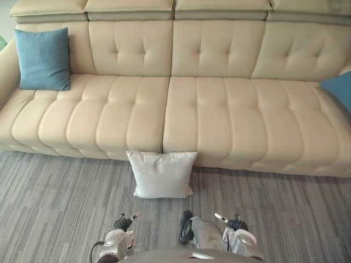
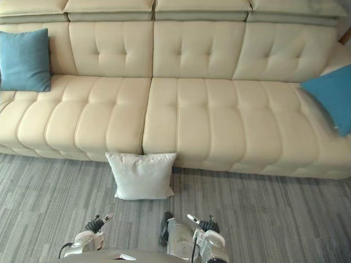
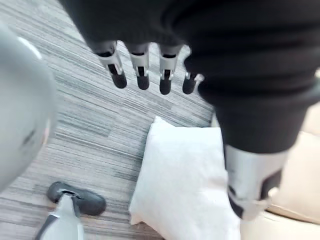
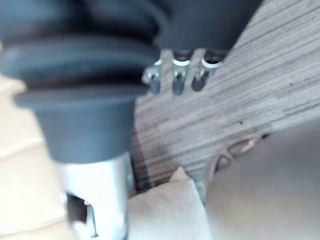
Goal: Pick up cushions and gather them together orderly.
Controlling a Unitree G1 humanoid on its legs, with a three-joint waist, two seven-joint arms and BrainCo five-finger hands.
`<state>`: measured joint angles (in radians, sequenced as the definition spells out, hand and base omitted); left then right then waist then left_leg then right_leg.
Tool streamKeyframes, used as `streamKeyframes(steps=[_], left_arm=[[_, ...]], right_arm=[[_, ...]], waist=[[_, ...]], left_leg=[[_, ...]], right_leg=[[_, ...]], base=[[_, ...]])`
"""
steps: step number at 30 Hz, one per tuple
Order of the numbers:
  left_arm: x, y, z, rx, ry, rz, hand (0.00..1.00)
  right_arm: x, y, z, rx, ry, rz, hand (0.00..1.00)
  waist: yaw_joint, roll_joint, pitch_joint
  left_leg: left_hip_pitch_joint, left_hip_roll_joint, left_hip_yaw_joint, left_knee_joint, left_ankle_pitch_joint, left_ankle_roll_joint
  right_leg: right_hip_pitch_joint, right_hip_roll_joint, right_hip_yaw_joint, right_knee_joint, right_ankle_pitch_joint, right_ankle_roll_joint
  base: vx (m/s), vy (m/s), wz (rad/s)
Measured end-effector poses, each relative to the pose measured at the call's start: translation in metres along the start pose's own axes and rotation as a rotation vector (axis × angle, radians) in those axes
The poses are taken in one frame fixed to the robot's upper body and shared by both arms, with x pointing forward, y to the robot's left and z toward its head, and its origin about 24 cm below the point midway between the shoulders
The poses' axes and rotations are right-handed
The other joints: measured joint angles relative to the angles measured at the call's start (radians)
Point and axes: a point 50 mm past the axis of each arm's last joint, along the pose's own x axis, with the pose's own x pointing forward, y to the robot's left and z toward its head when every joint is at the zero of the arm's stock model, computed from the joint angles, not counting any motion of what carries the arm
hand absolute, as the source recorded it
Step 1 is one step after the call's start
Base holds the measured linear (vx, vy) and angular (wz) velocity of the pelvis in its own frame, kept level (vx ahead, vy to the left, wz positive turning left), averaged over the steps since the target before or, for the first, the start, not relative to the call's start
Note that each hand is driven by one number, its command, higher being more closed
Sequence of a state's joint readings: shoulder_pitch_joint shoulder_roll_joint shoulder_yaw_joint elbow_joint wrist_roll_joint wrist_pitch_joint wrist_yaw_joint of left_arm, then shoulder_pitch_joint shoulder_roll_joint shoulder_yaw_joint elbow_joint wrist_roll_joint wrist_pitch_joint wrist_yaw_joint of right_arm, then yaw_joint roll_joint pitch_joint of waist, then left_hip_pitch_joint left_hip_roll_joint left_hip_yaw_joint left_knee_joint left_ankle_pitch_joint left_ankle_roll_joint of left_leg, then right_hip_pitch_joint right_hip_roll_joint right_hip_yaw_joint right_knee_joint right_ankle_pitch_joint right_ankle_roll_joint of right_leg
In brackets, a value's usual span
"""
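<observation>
Fingers (image 3: 142,67) of left hand (image 3: 150,25), right hand (image 4: 190,25): straight, empty. I should clamp square white fabric cushion (image 1: 162,174) ahead of them by opposite edges.

White cushion (image 1: 162,174), plump and square, stands on edge on the grey floor, propped against the sofa front. It is just ahead of the left fingers (image 3: 141,75), which hang straight and clear of it. One blue cushion (image 1: 43,59) sits upright against the backrest, well beyond those fingers and off to their left. A second blue cushion (image 2: 332,101) leans far out past the right fingers (image 4: 177,82).
</observation>
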<state>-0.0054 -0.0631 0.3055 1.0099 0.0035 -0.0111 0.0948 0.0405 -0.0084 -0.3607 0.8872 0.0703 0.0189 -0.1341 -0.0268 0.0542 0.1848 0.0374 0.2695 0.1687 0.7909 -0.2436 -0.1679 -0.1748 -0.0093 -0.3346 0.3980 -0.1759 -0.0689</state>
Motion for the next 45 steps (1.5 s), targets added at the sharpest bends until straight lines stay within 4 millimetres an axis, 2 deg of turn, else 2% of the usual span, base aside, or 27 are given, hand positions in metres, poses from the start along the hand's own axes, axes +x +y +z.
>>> streamKeyframes(steps=[1,2,3,5,6,7,8,9,10,11,12,13,14,16,17,18,23,28,33,34,36,38,40,41,42,44,45], left_arm=[[0.0,0.001,0.002,-0.012,-0.01,0.005,0.0],[0.0,0.002,0.004,-0.02,-0.02,0.01,0.0],[0.0,0.002,0.006,-0.023,-0.029,0.013,0.0],[0.0,0.002,0.01,-0.025,-0.042,0.013,0.0],[0.0,0.002,0.011,-0.031,-0.047,0.015,0.0],[0.0,0.002,0.012,-0.03,-0.05,0.014,0.0],[0.001,0.003,0.013,-0.028,-0.054,0.015,0.0],[0.001,0.003,0.013,-0.026,-0.054,0.015,0.0],[0.0,0.002,0.012,-0.023,-0.05,0.013,0.0],[0.002,0.004,0.016,-0.003,-0.063,0.016,0.0],[0.002,0.008,0.018,0.004,-0.068,0.024,0.0],[0.003,0.018,0.018,0.02,-0.061,0.047,0.0],[0.003,0.023,0.013,0.026,-0.039,0.057,0.0],[0.002,0.029,0.007,0.035,-0.016,0.069,0.0],[0.001,0.033,0.0,0.042,0.005,0.077,0.0],[0.0,0.035,-0.005,0.046,0.021,0.081,0.0],[0.0,0.033,-0.011,0.095,0.047,0.065,0.0],[-0.001,0.033,-0.015,0.128,0.06,0.056,0.0],[-0.001,0.035,-0.014,0.154,0.059,0.055,0.0],[0.0,0.035,-0.014,0.16,0.06,0.054,0.0],[0.0,0.034,-0.014,0.163,0.061,0.052,0.0],[0.001,0.03,-0.006,0.171,0.035,0.043,0.0],[0.004,0.027,0.003,0.171,0.007,0.047,0.0],[0.007,0.024,0.022,0.162,-0.047,0.057,0.0],[0.008,0.02,0.04,0.133,-0.105,0.062,0.0],[0.009,0.016,0.054,0.104,-0.152,0.068,0.0],[0.009,0.011,0.073,0.078,-0.21,0.06,0.0]], right_arm=[[0.0,-0.001,-0.001,-0.004,0.007,-0.002,0.0],[-0.001,-0.001,-0.004,-0.006,0.015,-0.003,0.0],[-0.001,-0.001,-0.005,-0.006,0.019,-0.003,0.0],[-0.001,-0.004,-0.009,-0.002,0.036,-0.011,0.0],[-0.001,-0.005,-0.012,0.002,0.048,-0.021,0.0],[-0.001,-0.005,-0.012,0.003,0.05,-0.022,0.0],[-0.002,-0.005,-0.013,0.005,0.053,-0.022,0.0],[-0.002,-0.005,-0.014,0.006,0.056,-0.023,0.0],[-0.002,-0.007,-0.016,0.004,0.064,-0.029,0.0],[-0.003,-0.006,-0.019,0.003,0.07,-0.026,0.0],[-0.004,-0.004,-0.021,0.004,0.075,-0.019,0.0],[-0.006,0.002,-0.025,0.013,0.086,-0.006,0.0],[-0.006,0.004,-0.027,0.017,0.092,-0.003,0.0],[-0.007,0.004,-0.027,0.016,0.097,-0.002,0.0],[-0.007,0.004,-0.029,0.014,0.103,-0.003,0.0],[-0.007,0.003,-0.029,0.011,0.104,-0.003,0.0],[-0.006,0.001,-0.03,-0.027,0.109,-0.006,0.0],[-0.005,-0.005,-0.029,-0.051,0.108,-0.015,0.0],[-0.005,-0.001,-0.029,-0.079,0.102,0.002,0.0],[-0.004,-0.001,-0.027,-0.079,0.096,0.004,0.0],[-0.003,-0.002,-0.023,-0.102,0.082,0.005,0.0],[-0.001,0.007,-0.013,-0.15,0.05,0.034,0.0],[0.002,0.015,0.001,-0.167,0.007,0.048,0.0],[0.004,0.029,0.019,-0.184,-0.049,0.083,0.0],[0.004,0.042,0.038,-0.192,-0.116,0.11,0.0],[0.002,0.053,0.058,-0.202,-0.19,0.129,0.0],[-0.001,0.064,0.08,-0.229,-0.273,0.142,0.0]], waist=[[0.007,0.003,0.0],[0.011,-0.001,0.002],[0.015,-0.003,0.004],[0.021,-0.008,0.006],[0.029,-0.02,0.012],[0.03,-0.021,0.013],[0.031,-0.024,0.014],[0.031,-0.025,0.015],[0.033,-0.022,0.008],[0.045,-0.04,-0.007],[0.045,-0.045,-0.007],[0.04,-0.082,-0.016],[0.041,-0.08,-0.014],[0.043,-0.094,-0.021],[0.041,-0.083,-0.02],[0.037,-0.093,-0.03],[0.03,-0.081,-0.042],[0.028,-0.077,-0.045],[0.027,-0.088,-0.045],[0.024,-0.089,-0.042],[0.023,-0.089,-0.036],[0.03,-0.082,-0.037],[0.034,-0.083,-0.024],[0.033,-0.084,0.021],[0.035,-0.084,0.055],[0.038,-0.073,0.077],[0.042,-0.069,0.112]], left_leg=[[-0.037,0.028,0.021,0.11,0.002,-0.004],[-0.09,0.063,0.075,0.198,-0.004,0.008],[-0.11,0.071,0.101,0.208,-0.01,0.019],[-0.146,0.085,0.155,0.162,-0.032,0.056],[-0.162,0.09,0.191,0.078,-0.042,0.071],[-0.166,0.09,0.196,0.038,-0.045,0.075],[-0.181,0.087,0.2,-0.085,-0.044,0.077],[-0.185,0.08,0.199,-0.185,-0.031,0.085],[-0.185,0.066,0.192,-0.314,0.055,0.11],[-0.179,0.019,0.176,-0.358,0.125,0.078],[-0.177,0.004,0.18,-0.365,0.125,0.078],[-0.173,-0.024,0.18,-0.377,0.125,0.078],[-0.17,-0.033,0.179,-0.38,0.125,0.078],[-0.133,-0.043,0.189,-0.416,0.125,0.078],[-0.104,-0.054,0.196,-0.456,0.131,0.085],[-0.081,-0.063,0.205,-0.495,0.143,0.085],[-0.004,-0.095,0.224,-0.695,0.249,0.077],[0.062,-0.124,0.212,-0.847,0.31,0.079],[0.069,-0.166,0.213,-0.877,0.326,0.089],[0.07,-0.18,0.21,-0.878,0.332,0.095],[0.067,-0.186,0.199,-0.878,0.334,0.097],[0.015,-0.19,0.189,-0.876,0.331,0.103],[-0.085,-0.179,0.189,-0.824,0.328,0.107],[-0.186,-0.153,0.189,-0.706,0.295,0.127],[-0.32,-0.107,0.189,-0.539,0.234,0.128],[-0.429,-0.049,0.19,-0.396,0.173,0.131],[-0.491,-0.014,0.194,-0.312,0.138,0.137]], right_leg=[[0.036,0.012,0.003,-0.011,-0.012,-0.007],[0.09,0.022,0.015,-0.045,-0.021,-0.009],[0.113,0.022,0.023,-0.064,-0.022,-0.006],[0.162,0.015,0.037,-0.107,-0.015,0.004],[0.19,0.004,0.051,-0.12,-0.012,0.008],[0.201,-0.002,0.053,-0.127,-0.012,0.009],[0.231,-0.028,0.054,-0.13,-0.011,0.015],[0.247,-0.045,0.054,-0.127,-0.012,0.032],[0.251,-0.057,0.057,-0.117,-0.02,0.076],[0.246,-0.094,0.09,-0.112,-0.052,0.125],[0.246,-0.103,0.104,-0.121,-0.052,0.125],[0.263,-0.118,0.119,-0.16,-0.024,0.123],[0.274,-0.123,0.126,-0.179,-0.005,0.124],[0.295,-0.125,0.136,-0.198,0.027,0.131],[0.307,-0.126,0.143,-0.213,0.044,0.13],[0.313,-0.126,0.156,-0.225,0.058,0.132],[0.309,-0.114,0.177,-0.284,0.114,0.138],[0.286,-0.106,0.213,-0.291,0.114,0.138],[0.279,-0.14,0.217,-0.318,0.096,0.148],[0.277,-0.156,0.218,-0.317,0.076,0.179],[0.274,-0.161,0.218,-0.308,0.07,0.187],[0.22,-0.16,0.239,-0.296,0.069,0.188],[0.121,-0.156,0.249,-0.271,0.077,0.162],[0.05,-0.156,0.257,-0.227,0.092,0.141],[-0.042,-0.14,0.27,-0.172,0.102,0.137],[-0.119,-0.115,0.283,-0.118,0.102,0.144],[-0.182,-0.099,0.304,-0.062,0.095,0.155]], base=[[0.58,-0.046,-0.23],[0.37,0.019,-0.25],[0.46,0.049,-0.22],[0.34,0.091,-0.22],[0.27,0.131,-0.22],[0.33,0.202,-0.16],[0.29,0.248,0.01],[0.26,0.264,0.05],[0.25,0.313,-0.01],[0.19,0.236,-0.03],[0.25,0.301,0.06],[0.16,0.196,0.15],[0.17,0.211,0.14],[0.09,0.102,-0.04],[0.07,0.05,-0.14],[0.06,0.032,-0.15],[0.0,-0.019,-0.17],[-0.08,-0.018,-0.23],[-0.14,0.021,-0.2],[-0.18,0.031,0.05],[-0.16,0.033,0.12],[-0.16,0.058,0.04],[-0.14,0.055,-0.12],[-0.23,0.02,-0.15],[-0.24,0.018,-0.21],[-0.17,0.051,-0.44],[-0.18,0.112,-0.56]])
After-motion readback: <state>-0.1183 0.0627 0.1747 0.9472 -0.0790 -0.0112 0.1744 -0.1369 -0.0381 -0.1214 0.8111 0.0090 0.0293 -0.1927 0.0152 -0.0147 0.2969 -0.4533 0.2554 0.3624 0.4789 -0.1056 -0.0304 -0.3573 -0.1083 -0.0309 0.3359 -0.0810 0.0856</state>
